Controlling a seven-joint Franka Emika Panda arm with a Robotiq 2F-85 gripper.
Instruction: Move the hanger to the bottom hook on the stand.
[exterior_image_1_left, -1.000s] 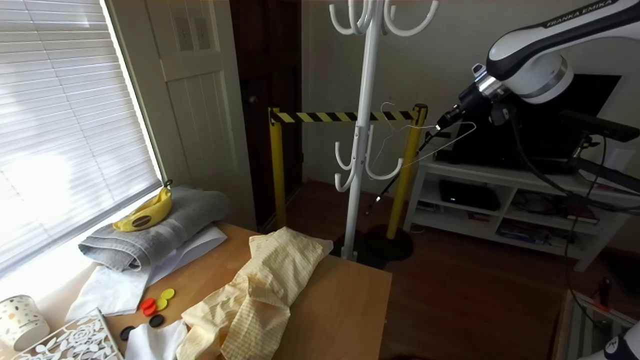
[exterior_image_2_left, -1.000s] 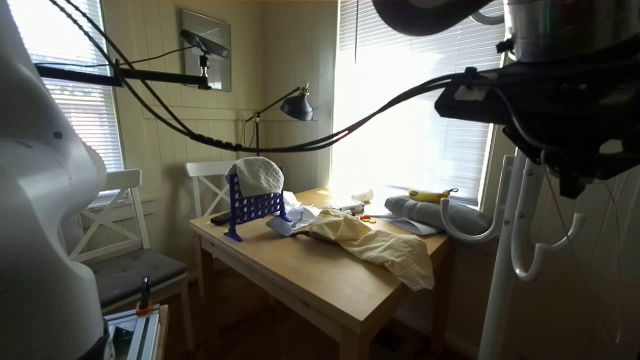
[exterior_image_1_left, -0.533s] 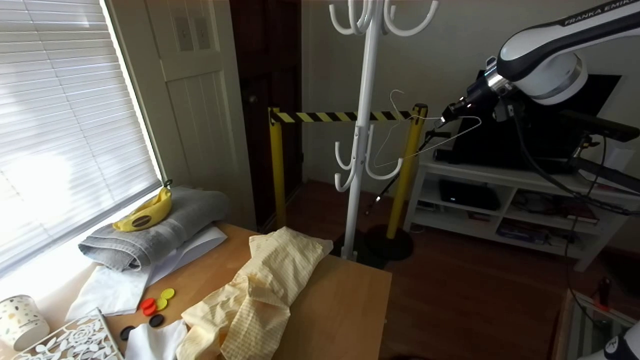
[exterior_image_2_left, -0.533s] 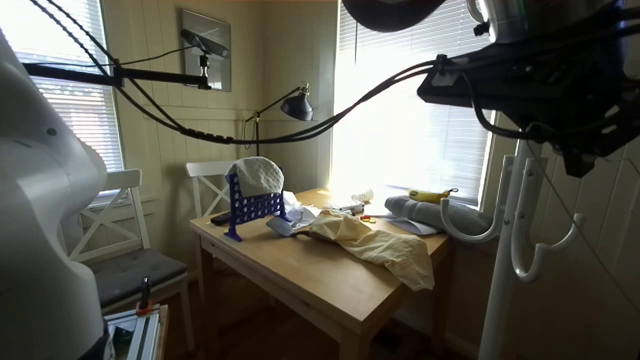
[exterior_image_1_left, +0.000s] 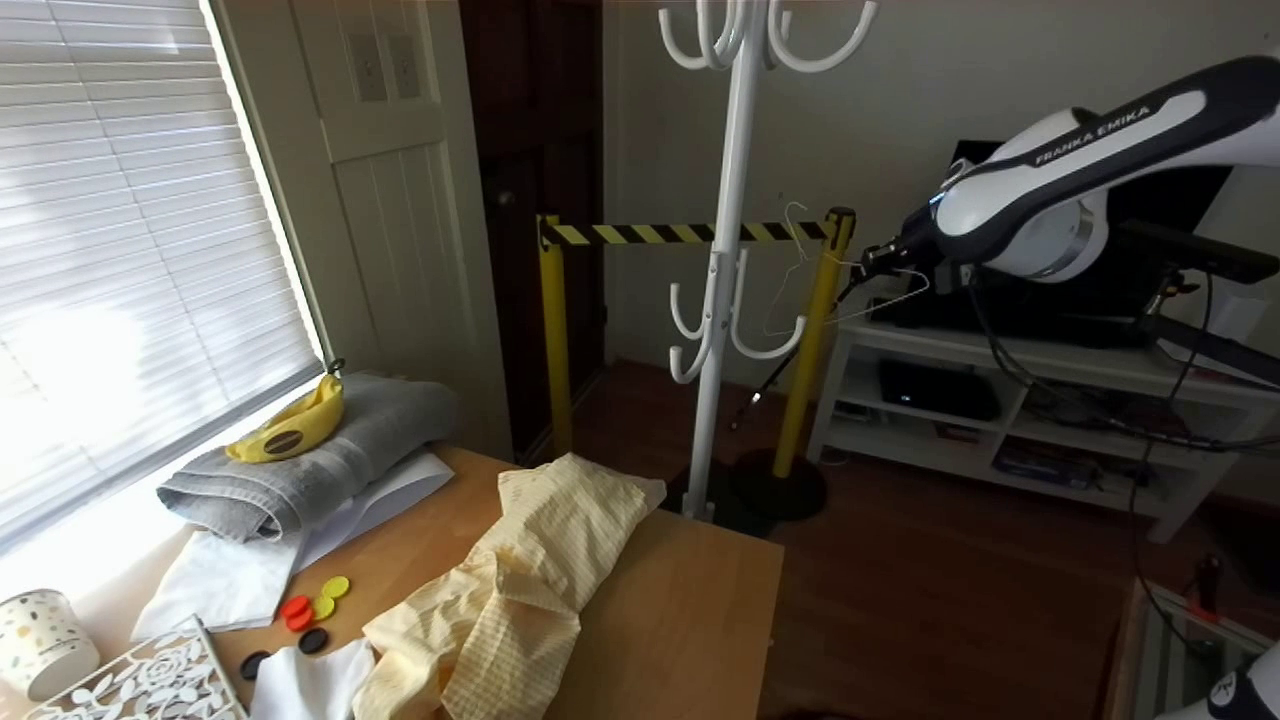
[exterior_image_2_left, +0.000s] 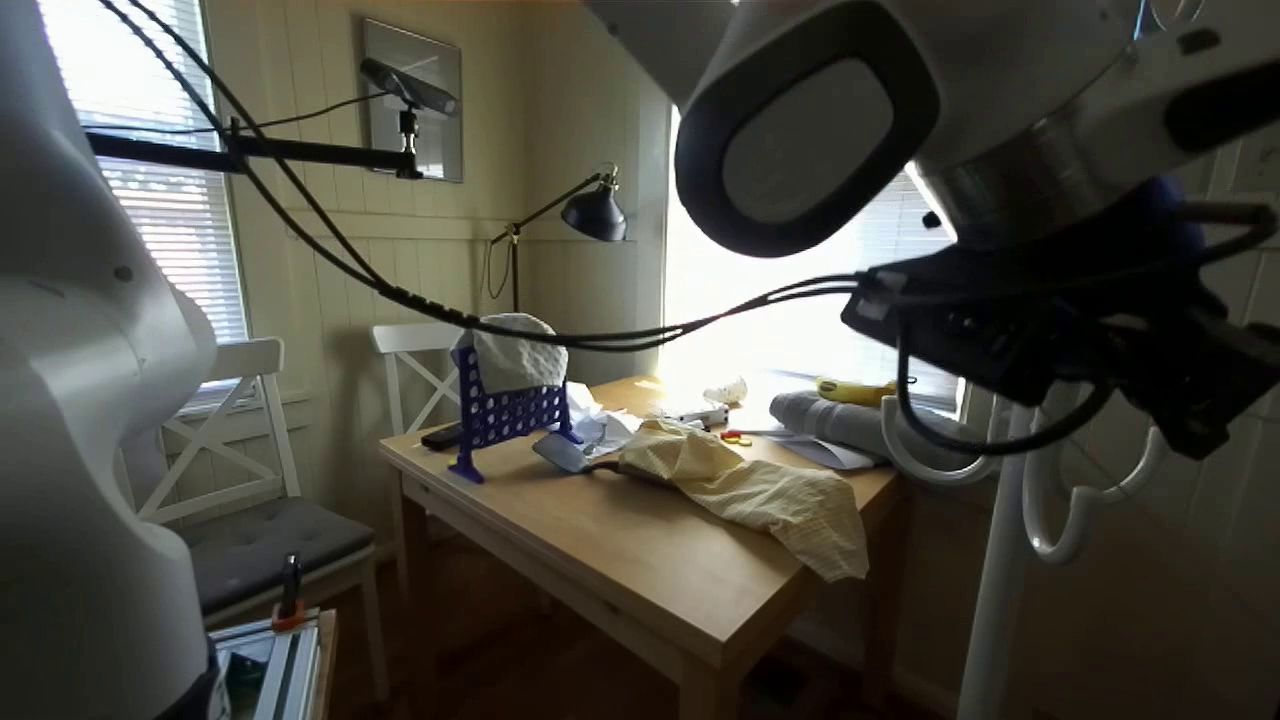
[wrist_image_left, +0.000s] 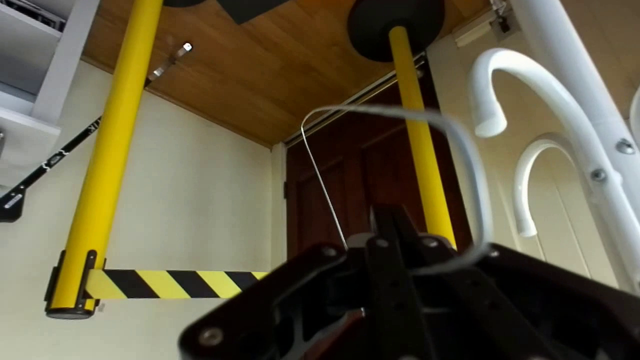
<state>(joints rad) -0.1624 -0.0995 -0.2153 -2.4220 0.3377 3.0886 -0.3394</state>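
Note:
The hanger is a thin white wire (exterior_image_1_left: 880, 305) in an exterior view, with its hook end pointing up and left. My gripper (exterior_image_1_left: 862, 270) is shut on it, to the right of the stand and near the height of its lower hooks. The stand (exterior_image_1_left: 735, 160) is a white pole with upper and lower upcurved hooks; a lower hook (exterior_image_1_left: 770, 354) faces the hanger. In the wrist view, upside down, the hanger (wrist_image_left: 481, 175) loops beyond the closed fingers (wrist_image_left: 392, 215), apart from the lower hooks (wrist_image_left: 530, 65) at right. The gripper (exterior_image_2_left: 1195, 440) hides the hanger in an exterior view.
A yellow-and-black barrier (exterior_image_1_left: 690, 234) stands behind the stand. A white shelf unit (exterior_image_1_left: 1010, 350) with a dark screen is behind the arm. A table (exterior_image_1_left: 690, 610) with a yellow cloth (exterior_image_1_left: 540, 560) is in front. Cables (exterior_image_2_left: 640, 340) hang from the arm.
The arm has come down, and the gripper has moved slightly left and lower with the hanger in an exterior view. The hanger's hook end has swung and shifted right. The stand has not moved.

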